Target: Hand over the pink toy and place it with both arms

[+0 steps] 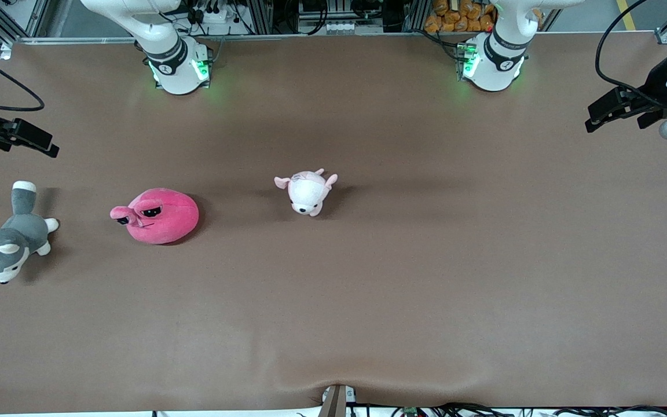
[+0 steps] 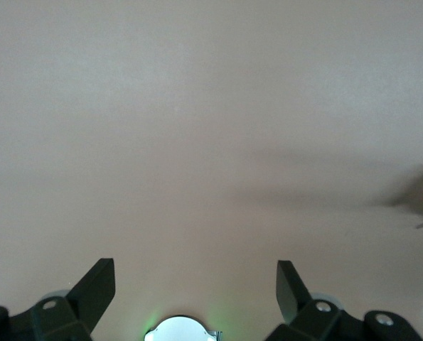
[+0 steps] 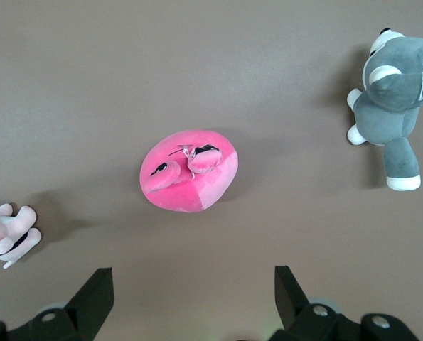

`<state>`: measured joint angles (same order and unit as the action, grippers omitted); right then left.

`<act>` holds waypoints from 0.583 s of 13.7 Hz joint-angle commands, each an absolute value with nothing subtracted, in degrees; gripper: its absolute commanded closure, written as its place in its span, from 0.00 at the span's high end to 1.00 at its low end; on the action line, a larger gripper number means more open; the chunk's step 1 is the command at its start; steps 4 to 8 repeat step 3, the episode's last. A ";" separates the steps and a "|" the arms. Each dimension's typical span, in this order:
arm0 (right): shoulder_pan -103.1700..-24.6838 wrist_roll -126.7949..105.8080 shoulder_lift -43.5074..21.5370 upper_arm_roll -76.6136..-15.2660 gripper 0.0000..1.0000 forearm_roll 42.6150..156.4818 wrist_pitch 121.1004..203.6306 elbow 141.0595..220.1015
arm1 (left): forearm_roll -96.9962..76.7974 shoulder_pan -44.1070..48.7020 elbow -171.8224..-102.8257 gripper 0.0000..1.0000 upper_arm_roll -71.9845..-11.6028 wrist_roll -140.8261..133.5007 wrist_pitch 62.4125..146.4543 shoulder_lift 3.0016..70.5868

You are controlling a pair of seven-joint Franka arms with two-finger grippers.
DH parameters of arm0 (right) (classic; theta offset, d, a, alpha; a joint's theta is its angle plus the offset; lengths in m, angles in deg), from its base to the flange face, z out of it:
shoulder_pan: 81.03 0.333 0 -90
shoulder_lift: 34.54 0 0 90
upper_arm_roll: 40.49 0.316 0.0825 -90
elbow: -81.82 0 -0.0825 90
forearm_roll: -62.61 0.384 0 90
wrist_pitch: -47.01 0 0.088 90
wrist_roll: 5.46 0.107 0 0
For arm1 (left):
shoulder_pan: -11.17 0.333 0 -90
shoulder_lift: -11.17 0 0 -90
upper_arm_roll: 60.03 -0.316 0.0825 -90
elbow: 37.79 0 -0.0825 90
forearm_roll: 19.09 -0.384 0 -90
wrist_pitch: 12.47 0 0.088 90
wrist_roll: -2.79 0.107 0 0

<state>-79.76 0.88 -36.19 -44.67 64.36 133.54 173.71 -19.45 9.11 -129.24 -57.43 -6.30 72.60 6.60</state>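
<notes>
- Brown table covering (image 1: 403, 278) spans the whole work area; both arm bases stand along its farther edge; a ripple shows in the covering at the edge nearest the front camera.
- Pink toy (image 1: 160, 215) lies on the table toward the right arm's end, apart from both grippers; in the right wrist view it sits as a rounded cushion shape (image 3: 190, 180) with its eyes facing up.
- Right gripper (image 1: 32, 141) hangs over the table edge at the right arm's end; its fingers (image 3: 97, 298) are spread wide with nothing between them.
- Left gripper (image 1: 614, 110) hangs over the left arm's end, well apart from every toy; its fingers (image 2: 97, 291) are likewise spread wide around bare table.
- Stage: this layout fits either a toy awaiting pickup or one already set down; the views do not settle which.
- Risk: the toy is soft and domed; a pinch taken off-centre would probably compress and slip, and a mid-air transfer could drop it if one gripper released before the other had closed.
- Surroundings: a grey husky plush (image 1: 12, 237) lies just beside the right arm's end; a small white-and-pink plush (image 1: 307, 191) lies near the table's middle; neither touches the pink toy, though the small plush lies between it and the left arm's end.
</notes>
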 commanded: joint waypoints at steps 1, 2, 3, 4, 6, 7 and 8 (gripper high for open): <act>-79.27 1.48 -35.59 -44.62 1.00 63.49 133.05 172.35 | -19.71 9.33 -127.17 1.00 -57.39 -7.05 70.42 7.40; -79.27 1.57 -35.59 -44.62 1.00 63.49 132.97 172.35 | -19.62 9.33 -127.17 1.00 -57.39 -8.01 69.63 7.39; -79.27 1.57 -35.59 -44.62 1.00 63.49 132.97 172.35 | -19.44 9.41 -127.17 1.00 -57.31 -11.07 68.75 7.31; -79.27 1.57 -35.59 -44.62 1.00 63.49 132.97 172.35 | -19.44 9.41 -127.17 1.00 -57.31 -11.07 68.75 7.31; -79.27 1.57 -35.59 -44.62 1.00 63.49 132.97 172.35 | -19.44 9.41 -127.17 1.00 -57.31 -11.07 68.75 7.31; -79.27 1.57 -35.59 -44.62 1.00 63.49 132.97 172.35 | -19.44 9.41 -127.17 1.00 -57.31 -11.07 68.75 7.31; -79.27 1.57 -35.59 -44.62 1.00 63.49 132.97 172.35 | -19.44 9.41 -127.17 1.00 -57.31 -11.07 68.75 7.31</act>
